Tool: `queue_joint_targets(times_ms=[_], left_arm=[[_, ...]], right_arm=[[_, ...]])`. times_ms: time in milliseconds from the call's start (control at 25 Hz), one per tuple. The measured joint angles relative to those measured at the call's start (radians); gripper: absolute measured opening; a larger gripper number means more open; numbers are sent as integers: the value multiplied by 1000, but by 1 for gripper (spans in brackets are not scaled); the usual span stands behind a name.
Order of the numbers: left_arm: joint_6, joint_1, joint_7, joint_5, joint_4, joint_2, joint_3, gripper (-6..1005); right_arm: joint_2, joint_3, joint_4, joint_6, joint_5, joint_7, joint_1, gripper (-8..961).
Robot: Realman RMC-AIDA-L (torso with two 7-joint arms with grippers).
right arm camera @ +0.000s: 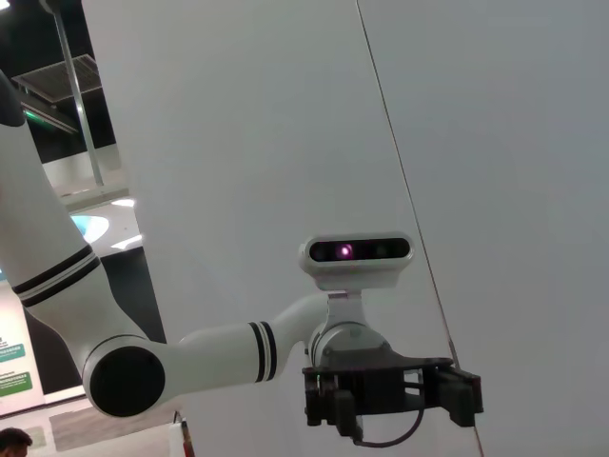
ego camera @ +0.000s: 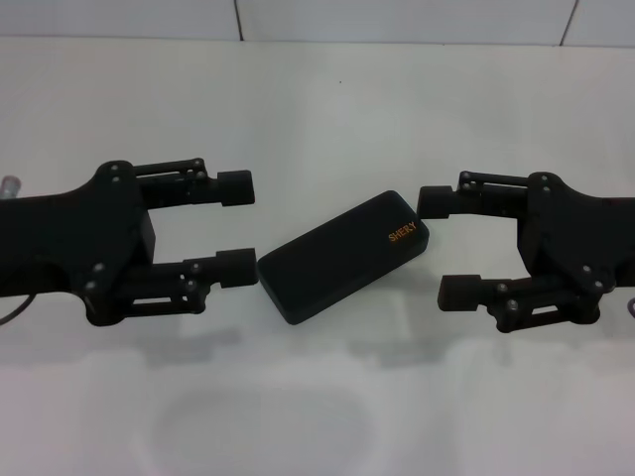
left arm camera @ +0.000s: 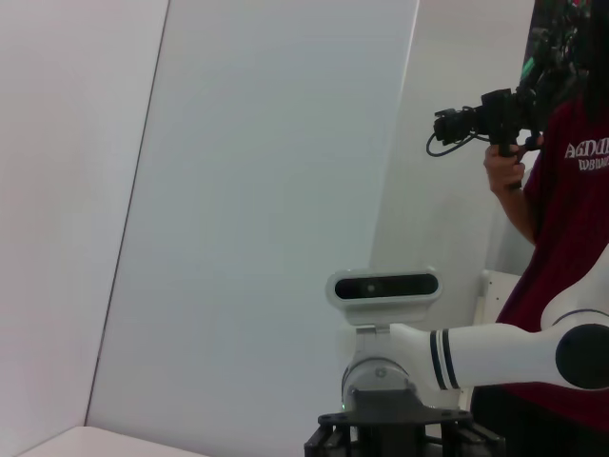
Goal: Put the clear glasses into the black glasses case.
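The black glasses case (ego camera: 342,256) lies shut and slanted on the white table at the centre of the head view, orange lettering near its right end. My left gripper (ego camera: 240,226) is open just left of the case, its lower fingertip high above the case's left end. My right gripper (ego camera: 442,246) is open on the case's right, its upper fingertip high above that end. A faint outline near the table's front edge is only a shadow or reflection. Neither gripper holds anything.
The white table (ego camera: 317,99) runs back to a tiled wall. The left wrist view looks across at the right arm (left arm camera: 495,352) and a person in a dark red shirt (left arm camera: 571,238) holding a camera. The right wrist view shows the left arm (right arm camera: 219,352) against white panels.
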Motion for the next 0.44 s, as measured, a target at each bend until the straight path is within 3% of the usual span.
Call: queue_joint_targets(times_ms=[440], left_arm=[[0, 1, 15, 24, -2, -8, 0, 707]], right_arm=[[-9, 5, -12, -5, 0, 5, 1, 827]])
